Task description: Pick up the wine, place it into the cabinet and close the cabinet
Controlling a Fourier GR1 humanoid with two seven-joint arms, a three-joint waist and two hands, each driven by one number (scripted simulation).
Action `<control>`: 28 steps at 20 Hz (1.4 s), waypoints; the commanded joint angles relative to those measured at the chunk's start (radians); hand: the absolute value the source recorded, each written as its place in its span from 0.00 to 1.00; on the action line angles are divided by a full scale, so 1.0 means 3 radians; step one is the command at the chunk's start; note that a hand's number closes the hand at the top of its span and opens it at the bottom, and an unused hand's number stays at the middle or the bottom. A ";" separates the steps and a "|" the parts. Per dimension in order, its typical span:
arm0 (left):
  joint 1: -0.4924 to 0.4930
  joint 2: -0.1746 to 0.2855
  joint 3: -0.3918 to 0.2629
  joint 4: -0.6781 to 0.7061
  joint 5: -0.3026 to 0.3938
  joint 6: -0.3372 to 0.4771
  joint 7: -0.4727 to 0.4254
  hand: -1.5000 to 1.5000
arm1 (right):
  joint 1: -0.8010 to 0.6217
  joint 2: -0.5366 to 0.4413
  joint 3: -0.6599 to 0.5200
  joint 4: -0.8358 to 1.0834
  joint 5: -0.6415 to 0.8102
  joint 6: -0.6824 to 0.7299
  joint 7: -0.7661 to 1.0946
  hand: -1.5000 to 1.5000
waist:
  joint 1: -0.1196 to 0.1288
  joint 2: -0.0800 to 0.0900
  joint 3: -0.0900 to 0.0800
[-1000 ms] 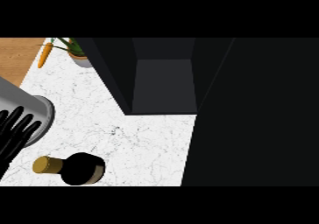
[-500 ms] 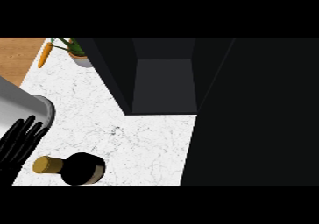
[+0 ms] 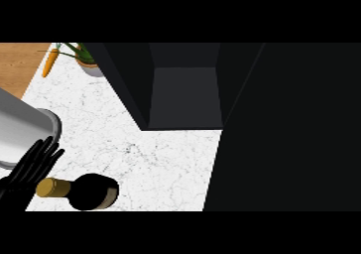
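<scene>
Black left hand, fingers straight, close together, beside wine cap; brushing the neck could topple it

Desk: white marble top with grey veins, bare in the middle. The wine sits at the near-left: dark bottle, gold cap pointing left. Can't tell from this angle whether it's upright or lying down. The cabinet stands at the far centre, dark, with its open inside facing us. A potted plant is just left of the cabinet at the far edge. The far-left corner is a wooden section with a carrot lying at its edge, beside the plant. A dark panel hides the desk's whole right side; contact with the top not visible.
</scene>
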 commanded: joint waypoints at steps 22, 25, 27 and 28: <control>-0.0583 0.0048 -0.0166 0.1898 -0.0754 -0.0244 -0.1122 0.00 | 0.0112 -0.0271 0.0324 -0.0649 0.0440 -0.0326 0.0197 0.00 | -0.0024 -0.0003 0.0000; -0.0796 0.0008 -0.0218 0.2208 -0.0847 -0.0167 -0.1277 0.00 | 0.0053 -0.0252 0.0400 -0.0454 0.0472 -0.0353 0.0123 0.00 | -0.0019 0.0005 -0.0001; -0.0638 0.0116 -0.0189 0.1961 -0.0761 -0.0238 -0.1204 0.00 | 0.0081 -0.0372 0.0200 -0.0561 0.0406 -0.0296 0.0184 0.00 | 0.0014 0.0003 0.0003; -0.0480 0.0004 -0.0243 0.1998 -0.0793 -0.0211 -0.1308 0.00 | 0.0205 -0.0405 0.0357 -0.0680 0.0465 -0.0338 0.0110 0.00 | -0.0004 -0.0005 0.0002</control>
